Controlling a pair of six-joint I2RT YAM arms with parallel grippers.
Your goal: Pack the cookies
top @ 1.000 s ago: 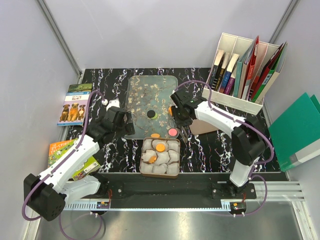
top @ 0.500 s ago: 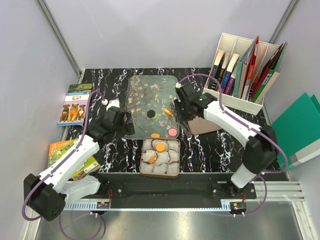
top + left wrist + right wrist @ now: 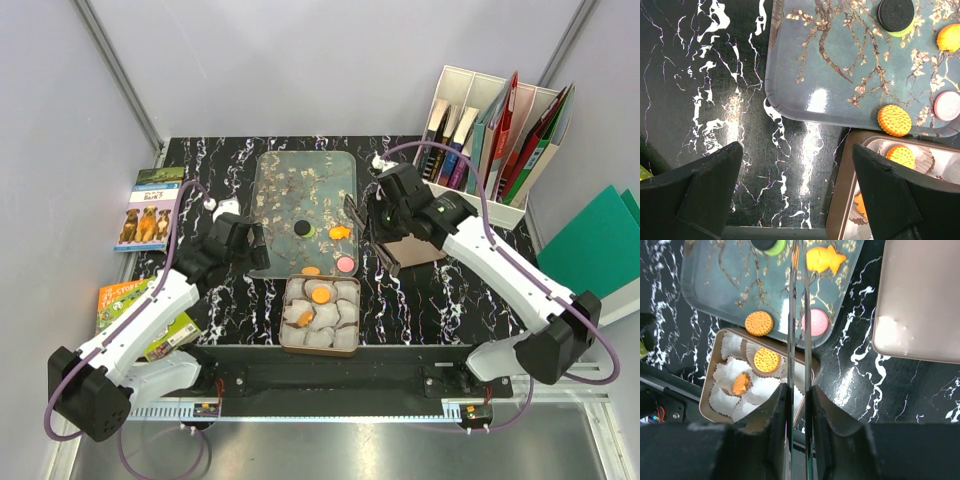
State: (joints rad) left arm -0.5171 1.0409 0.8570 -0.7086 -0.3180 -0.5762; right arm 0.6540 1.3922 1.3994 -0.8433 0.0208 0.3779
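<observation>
Cookies lie on the blossom tray (image 3: 290, 175): a black one on a green one (image 3: 300, 229), an orange fish-shaped one (image 3: 824, 259), a round orange one (image 3: 759, 323) and a pink one (image 3: 815, 322). The tin (image 3: 286, 340) of white paper cups holds a round orange cookie (image 3: 766, 360) and a flower-shaped one (image 3: 740, 383). My right gripper (image 3: 799, 390) is shut on metal tongs (image 3: 799, 300). The tong tips end behind the fish cookie. My left gripper (image 3: 795, 150) hangs open over bare table left of the tin.
The tin's lid (image 3: 920, 300) lies right of the tray. A white file box of books (image 3: 490, 140) stands at the back right, with a green folder (image 3: 600, 250) beyond it. Books (image 3: 150, 205) lie at the left edge.
My right arm has drawn back to the right and its jaws have squeezed the tongs narrower. The fish cookie sits slightly nearer. The left arm has not moved.
</observation>
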